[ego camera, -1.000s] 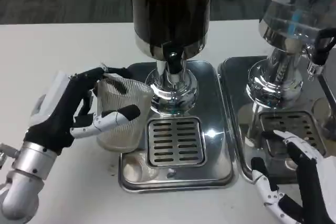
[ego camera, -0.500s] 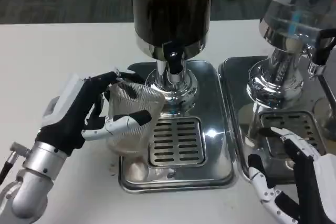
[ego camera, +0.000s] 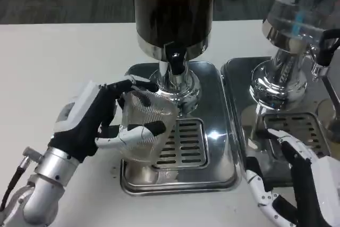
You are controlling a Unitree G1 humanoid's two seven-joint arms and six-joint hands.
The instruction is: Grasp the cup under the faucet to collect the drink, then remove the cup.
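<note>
My left hand [ego camera: 93,120] grips a clear ribbed cup [ego camera: 146,126], held a little tilted above the left part of the drip tray [ego camera: 180,179]. The cup looks empty. Its rim lies just left of and below the black faucet [ego camera: 176,57] of the dark drink dispenser [ego camera: 172,9]. The slotted grate [ego camera: 183,143] lies partly behind the cup. At the lower right, my right hand [ego camera: 303,184] hovers with fingers spread over the second tray and holds nothing.
A second dispenser [ego camera: 297,25] with a clear tank stands at the right on its own steel tray [ego camera: 236,78] with a grate [ego camera: 295,131]. White table [ego camera: 53,67] stretches to the left and behind.
My left hand has carried the cup to the right, from beside the tray to over its left part, closer to the faucet. The right hand has shifted slightly.
</note>
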